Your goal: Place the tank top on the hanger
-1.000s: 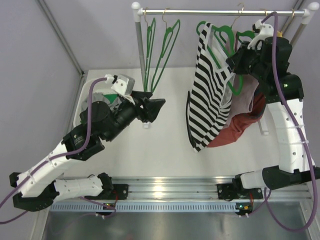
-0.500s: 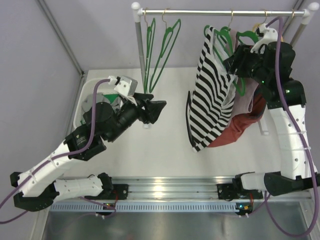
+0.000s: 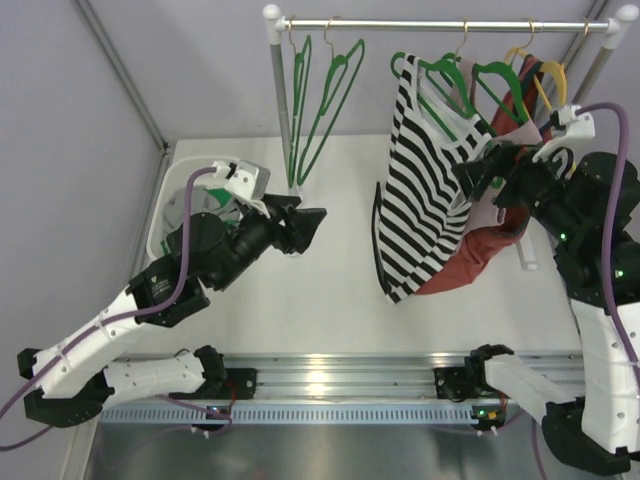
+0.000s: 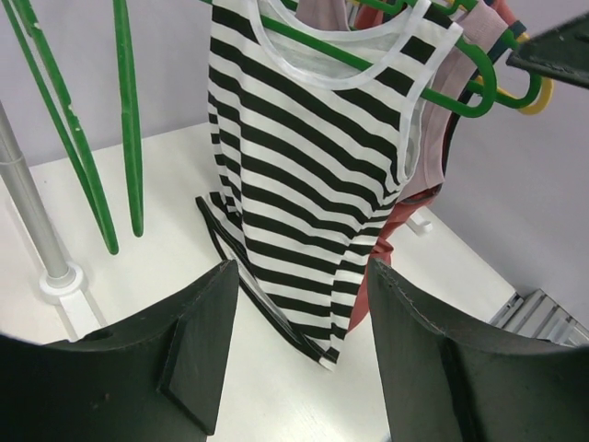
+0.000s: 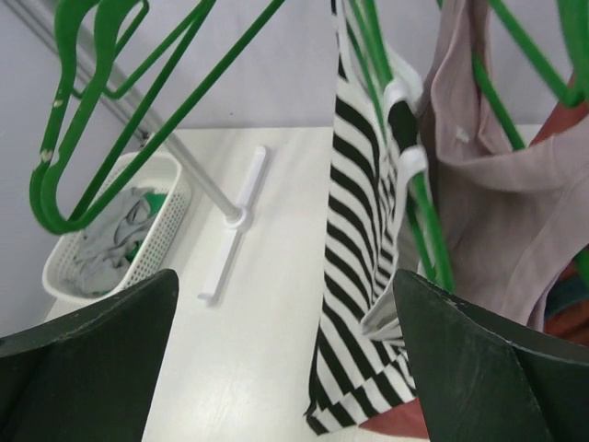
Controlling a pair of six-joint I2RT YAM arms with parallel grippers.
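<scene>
Tank top (image 3: 418, 190) hung on the green hanger (image 4: 368, 60), which was hooked on the rail (image 3: 400, 24), upper centre-right of the top view. Left gripper (image 3: 306, 224): jaws partly open, empty, left of centre. Right gripper (image 3: 478, 178): jaws apart, empty, just beside the tank top's right edge.

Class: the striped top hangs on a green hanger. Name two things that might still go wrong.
1. One strap of the striped top sits near the outer end of the hanger; a nudge might slide it off.
2. The open right end effector hovers close to the pink top and could snag it.
</scene>
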